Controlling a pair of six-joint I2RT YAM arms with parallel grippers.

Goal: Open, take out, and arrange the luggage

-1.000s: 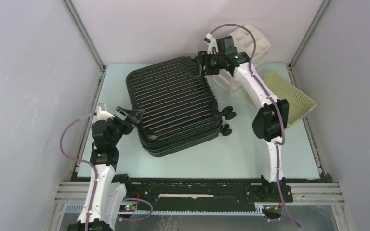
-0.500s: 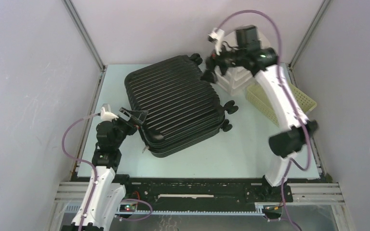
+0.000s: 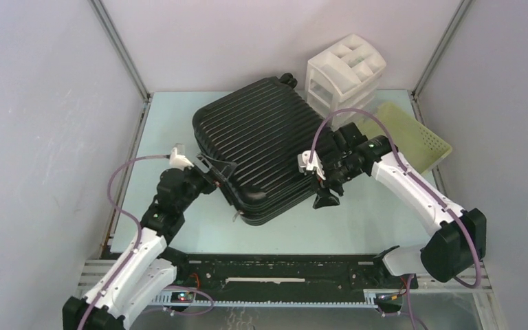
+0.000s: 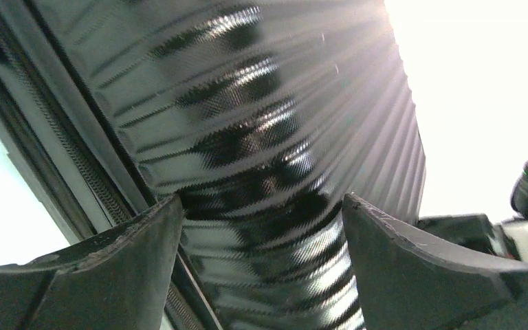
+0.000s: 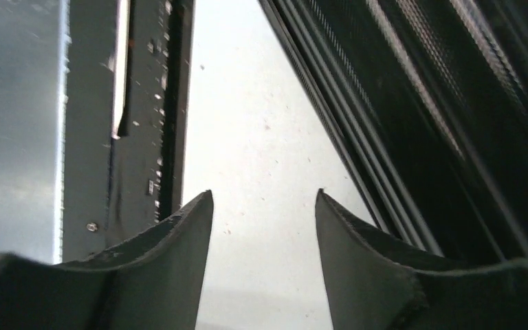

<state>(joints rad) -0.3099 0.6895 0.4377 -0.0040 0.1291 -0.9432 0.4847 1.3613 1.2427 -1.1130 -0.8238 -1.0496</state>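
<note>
The luggage [image 3: 265, 148], a large black ribbed hard-shell suitcase, lies closed and flat mid-table, turned diagonally. My left gripper [image 3: 218, 168] is open at its near-left corner, fingers straddling the ribbed shell; the left wrist view shows the shell [image 4: 261, 137] filling the gap between the fingers and the zipper seam [image 4: 75, 172] at left. My right gripper [image 3: 324, 185] is open and empty at the suitcase's near-right edge, by a wheel [image 3: 326, 199]. The right wrist view shows bare table [image 5: 261, 179] between its fingers and the suitcase side [image 5: 440, 117] at right.
A white three-tier drawer organizer [image 3: 347, 79] stands at the back right against the suitcase's far corner. A pale yellow perforated basket [image 3: 412, 134] lies to its right. The black front rail [image 3: 282, 265] runs along the near edge; walls close in both sides.
The right arm has swung from the far corner down to the suitcase's near-right edge. The suitcase has shifted right and back, rotating. The left gripper has followed its near-left corner.
</note>
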